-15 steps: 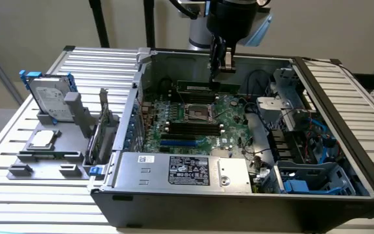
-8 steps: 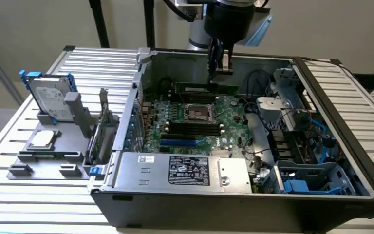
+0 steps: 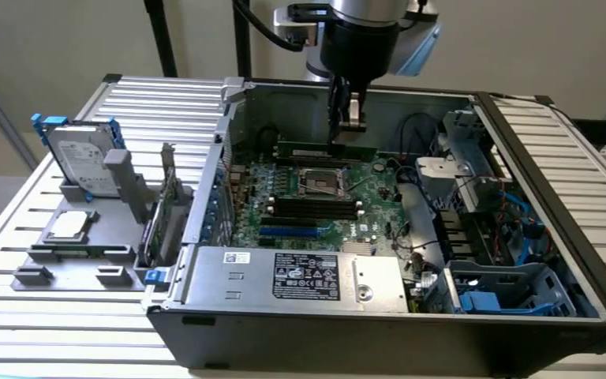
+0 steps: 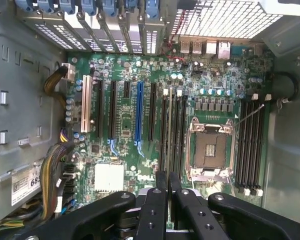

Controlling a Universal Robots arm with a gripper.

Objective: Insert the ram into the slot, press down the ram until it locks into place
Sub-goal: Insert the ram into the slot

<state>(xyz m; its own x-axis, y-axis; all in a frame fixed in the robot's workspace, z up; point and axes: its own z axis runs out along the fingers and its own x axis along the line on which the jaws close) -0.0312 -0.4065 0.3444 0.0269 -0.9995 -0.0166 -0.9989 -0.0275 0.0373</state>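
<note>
One open tower case [image 3: 282,347] lies on its side, motherboard [image 3: 379,180] facing up. Gripper [image 3: 349,126] hangs from above past the CPU socket [image 3: 322,180]. Its fingers [image 4: 159,200] are pressed together with the ram between them. Ram [image 3: 324,148] is held on edge in the fingertips, above the slots.

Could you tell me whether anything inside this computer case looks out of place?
Yes: a thin metal rod slants across the memory slots beside the bare CPU socket, apparently its lever left loose. The ram below the hand looks level.
</note>
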